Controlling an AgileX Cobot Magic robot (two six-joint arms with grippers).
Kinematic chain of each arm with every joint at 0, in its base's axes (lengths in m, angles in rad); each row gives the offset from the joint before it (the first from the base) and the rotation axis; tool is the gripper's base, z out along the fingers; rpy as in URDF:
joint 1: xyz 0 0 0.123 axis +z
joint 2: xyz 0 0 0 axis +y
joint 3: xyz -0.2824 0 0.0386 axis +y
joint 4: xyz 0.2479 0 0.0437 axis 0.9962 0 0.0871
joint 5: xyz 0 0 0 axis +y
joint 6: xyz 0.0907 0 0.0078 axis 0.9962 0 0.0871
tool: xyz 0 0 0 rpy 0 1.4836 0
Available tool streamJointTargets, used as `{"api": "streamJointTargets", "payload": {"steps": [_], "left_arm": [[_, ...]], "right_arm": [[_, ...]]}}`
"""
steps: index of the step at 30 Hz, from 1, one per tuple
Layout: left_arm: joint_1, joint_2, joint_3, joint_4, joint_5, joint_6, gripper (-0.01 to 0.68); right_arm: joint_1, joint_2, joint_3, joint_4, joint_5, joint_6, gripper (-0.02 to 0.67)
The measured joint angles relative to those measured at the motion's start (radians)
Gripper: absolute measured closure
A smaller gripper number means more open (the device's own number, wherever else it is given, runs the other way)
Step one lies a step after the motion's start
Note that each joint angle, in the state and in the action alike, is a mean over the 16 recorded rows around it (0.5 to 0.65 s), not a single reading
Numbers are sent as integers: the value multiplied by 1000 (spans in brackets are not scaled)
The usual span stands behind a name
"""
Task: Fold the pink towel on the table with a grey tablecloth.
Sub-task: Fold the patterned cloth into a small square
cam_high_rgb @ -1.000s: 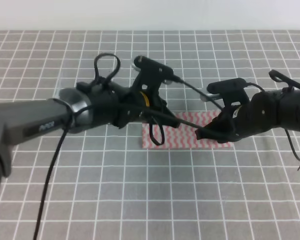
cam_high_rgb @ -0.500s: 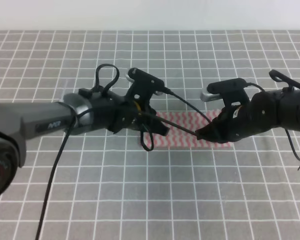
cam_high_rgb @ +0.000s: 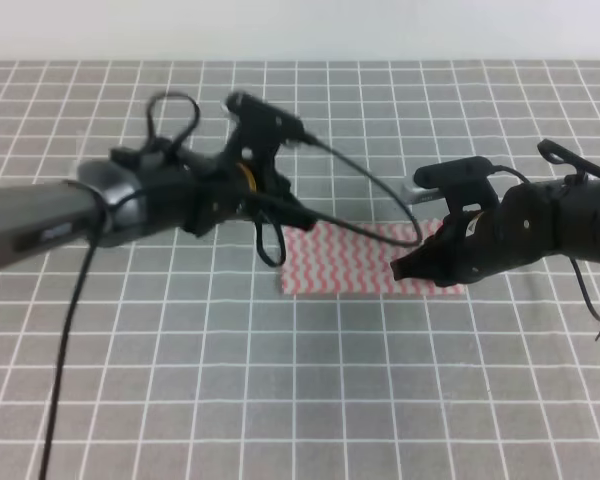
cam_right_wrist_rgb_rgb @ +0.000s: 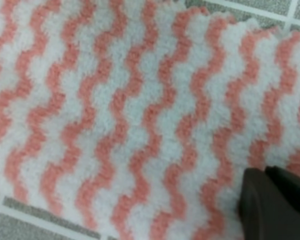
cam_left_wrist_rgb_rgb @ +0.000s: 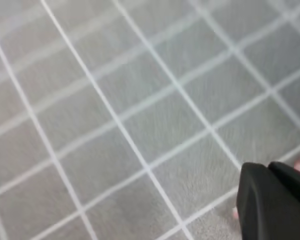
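Observation:
The pink towel (cam_high_rgb: 352, 260) lies as a flat strip of pink-and-white zigzag on the grey grid tablecloth (cam_high_rgb: 280, 380). My left gripper (cam_high_rgb: 292, 208) hovers just above and beyond the towel's left end. In the left wrist view its dark fingertips (cam_left_wrist_rgb_rgb: 275, 202) look pressed together over bare grey cloth, with a sliver of pink at the right edge. My right gripper (cam_high_rgb: 408, 268) sits low on the towel's right end. In the right wrist view the towel (cam_right_wrist_rgb_rgb: 115, 115) fills the frame and the dark fingertips (cam_right_wrist_rgb_rgb: 275, 202) look closed, resting on it.
A black cable loop (cam_high_rgb: 270, 245) hangs from the left arm over the towel's left edge. Grey grid cloth spreads on all sides of the towel, with a white wall (cam_high_rgb: 300, 25) behind the table's far edge.
My left gripper dipped to the towel's left end, then rose and moved back to the upper left, off the towel. The right arm has barely moved. The towel lies flat.

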Motion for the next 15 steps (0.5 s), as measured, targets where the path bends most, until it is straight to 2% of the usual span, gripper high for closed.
{"api": "streamJointTargets", "payload": {"steps": [7,15], "left_arm": [[-32,-60,0,-44,85,21,673],[-92,-62,0,-159,171,125,673]], "right_arm": [[0,-37,0,-2,20,-8,665],[-14,-82,-15,-4,89,-16,655]]}}
